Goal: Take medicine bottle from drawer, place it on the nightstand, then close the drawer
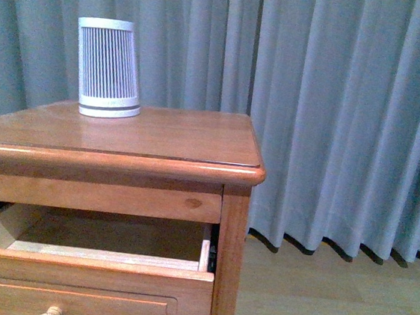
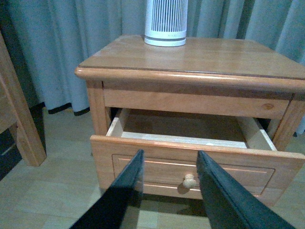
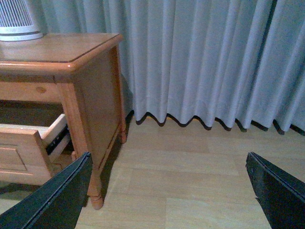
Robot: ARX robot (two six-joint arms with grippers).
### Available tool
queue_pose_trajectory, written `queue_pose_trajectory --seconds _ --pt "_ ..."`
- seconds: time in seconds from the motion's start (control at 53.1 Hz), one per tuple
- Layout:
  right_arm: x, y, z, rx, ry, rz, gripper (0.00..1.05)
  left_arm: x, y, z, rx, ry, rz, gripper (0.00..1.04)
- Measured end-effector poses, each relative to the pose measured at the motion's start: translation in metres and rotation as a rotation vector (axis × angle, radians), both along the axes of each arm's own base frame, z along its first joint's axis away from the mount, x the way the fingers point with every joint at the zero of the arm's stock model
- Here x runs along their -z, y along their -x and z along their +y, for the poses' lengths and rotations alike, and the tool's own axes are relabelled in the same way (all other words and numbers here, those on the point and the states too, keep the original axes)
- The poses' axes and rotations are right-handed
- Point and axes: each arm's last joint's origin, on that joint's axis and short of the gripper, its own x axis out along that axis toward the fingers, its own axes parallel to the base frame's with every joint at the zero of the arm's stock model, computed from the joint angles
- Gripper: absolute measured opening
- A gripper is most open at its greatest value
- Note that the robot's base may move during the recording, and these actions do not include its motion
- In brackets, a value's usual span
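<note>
Drawer (image 1: 107,278), lower left of the front view: open. Medicine bottle: not visible in any view. Nightstand (image 1: 160,133) top carries only a ribbed white device (image 1: 108,68). Left gripper (image 2: 170,153) and right gripper (image 3: 167,157): fingers apart, empty. Judged remaining: retrieval, placement, closing. Glossy wood top; grey curtain (image 1: 351,105); pale plank floor (image 1: 330,298).
</note>
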Motion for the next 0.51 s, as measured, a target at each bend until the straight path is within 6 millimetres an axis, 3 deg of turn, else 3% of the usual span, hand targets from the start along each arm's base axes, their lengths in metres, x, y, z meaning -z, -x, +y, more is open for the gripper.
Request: queue_pose_trajectory --seconds 0.132,0.433,0.509 --pt "0.000 0.000 0.000 0.000 0.000 0.000 0.98 0.007 0.004 0.012 -0.011 -0.001 0.000 0.03" --pt "0.000 0.000 0.000 0.000 0.000 0.000 0.98 0.015 0.010 0.013 -0.006 -0.004 -0.004 0.03" --pt "0.000 0.000 0.000 0.000 0.000 0.001 0.98 0.025 0.016 0.013 -0.006 -0.005 0.025 0.03"
